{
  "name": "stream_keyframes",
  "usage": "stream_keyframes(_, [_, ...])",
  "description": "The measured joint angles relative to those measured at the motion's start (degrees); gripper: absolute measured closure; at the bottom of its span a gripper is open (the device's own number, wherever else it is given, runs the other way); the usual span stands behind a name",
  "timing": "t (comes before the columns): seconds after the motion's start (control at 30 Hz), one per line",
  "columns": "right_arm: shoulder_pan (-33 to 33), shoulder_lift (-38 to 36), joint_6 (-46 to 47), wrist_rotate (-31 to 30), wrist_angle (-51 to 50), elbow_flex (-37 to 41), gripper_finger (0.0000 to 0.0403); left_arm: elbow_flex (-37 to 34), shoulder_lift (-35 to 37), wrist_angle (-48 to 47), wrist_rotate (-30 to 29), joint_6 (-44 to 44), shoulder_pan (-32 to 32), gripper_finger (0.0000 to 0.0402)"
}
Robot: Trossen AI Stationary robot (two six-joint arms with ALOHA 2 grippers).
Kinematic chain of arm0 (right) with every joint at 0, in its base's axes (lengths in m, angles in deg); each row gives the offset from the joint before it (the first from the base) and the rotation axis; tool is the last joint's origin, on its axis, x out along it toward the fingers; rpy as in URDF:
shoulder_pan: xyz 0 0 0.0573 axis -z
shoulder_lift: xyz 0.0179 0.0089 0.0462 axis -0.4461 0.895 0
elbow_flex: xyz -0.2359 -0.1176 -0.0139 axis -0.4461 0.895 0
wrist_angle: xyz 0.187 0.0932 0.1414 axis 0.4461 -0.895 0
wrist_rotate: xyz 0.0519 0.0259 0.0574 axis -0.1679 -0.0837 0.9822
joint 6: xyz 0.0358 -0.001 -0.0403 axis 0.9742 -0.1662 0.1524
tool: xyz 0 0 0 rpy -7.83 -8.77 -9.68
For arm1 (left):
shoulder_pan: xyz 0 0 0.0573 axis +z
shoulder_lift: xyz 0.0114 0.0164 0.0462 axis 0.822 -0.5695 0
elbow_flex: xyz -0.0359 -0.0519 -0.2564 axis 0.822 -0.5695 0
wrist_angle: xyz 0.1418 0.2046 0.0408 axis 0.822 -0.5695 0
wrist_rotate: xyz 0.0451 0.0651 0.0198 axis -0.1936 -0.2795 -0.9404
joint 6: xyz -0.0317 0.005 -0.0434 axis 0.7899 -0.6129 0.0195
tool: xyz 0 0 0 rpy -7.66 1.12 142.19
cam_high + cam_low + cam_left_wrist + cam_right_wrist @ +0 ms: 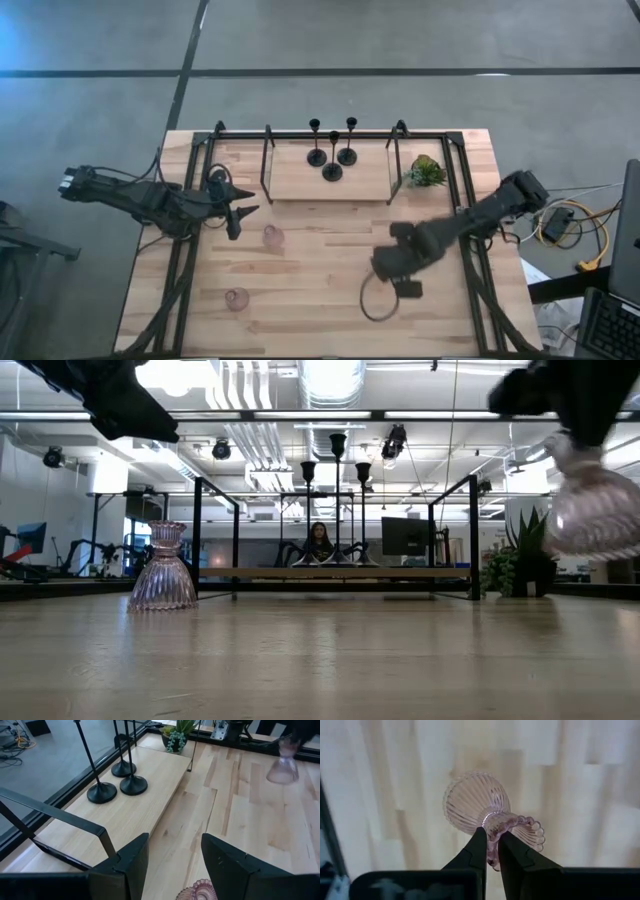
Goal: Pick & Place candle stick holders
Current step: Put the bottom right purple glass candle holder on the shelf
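- High view: three slim black metal candle stick holders (333, 152) stand close together on the raised pale-wood shelf (290, 180) at the far side of the light wooden surface (320, 300), beside a small green leafy plant (426, 171); judged from this, these three are placed.
- Two squat translucent pink ribbed-glass holders are on the surface near the left arm, one nearer the shelf (271, 236) and one nearer the front edge (236, 298); both appear left to move.
- Right wrist view: the right end effector (491, 851) is closed on the beaded neck of a third pink glass holder (485, 807); the low view shows it (595, 510) lifted clear of the surface.
- Right arm pose: it reaches in from the right edge toward mid-table, its end effector (392, 262) in front of the shelf.
- Left arm pose: stretched in from the left, raised well above the surface and angled down, its end effector (238, 215) spread open and empty, just beside the nearer pink holder (197, 891).
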Motion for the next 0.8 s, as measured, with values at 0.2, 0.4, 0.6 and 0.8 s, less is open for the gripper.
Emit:
stream_keyframes(0.2, [9.1,-0.1,-15.1,-1.9,-6.3,-8.5,0.0385,0.0,-0.2,-0.1,0.0,0.0,0.0,0.0216])
stream_keyframes(0.4, [19.3,-0.1,-27.6,-2.2,-7.5,-13.5,0.0385,0.0,-0.4,-0.2,0.0,0.0,0.0,0.0216])
stream_keyframes(0.6, [29.6,-0.1,-36.7,-3.1,-7.8,-16.4,0.0385,0.0,-0.5,-0.3,0.0,0.0,0.0,0.0216])
stream_keyframes(0.8, [40.0,0.4,-37.1,-3.1,-7.5,-17.2,0.0385,0.0,-0.5,-0.3,0.0,0.0,0.0,0.0216])
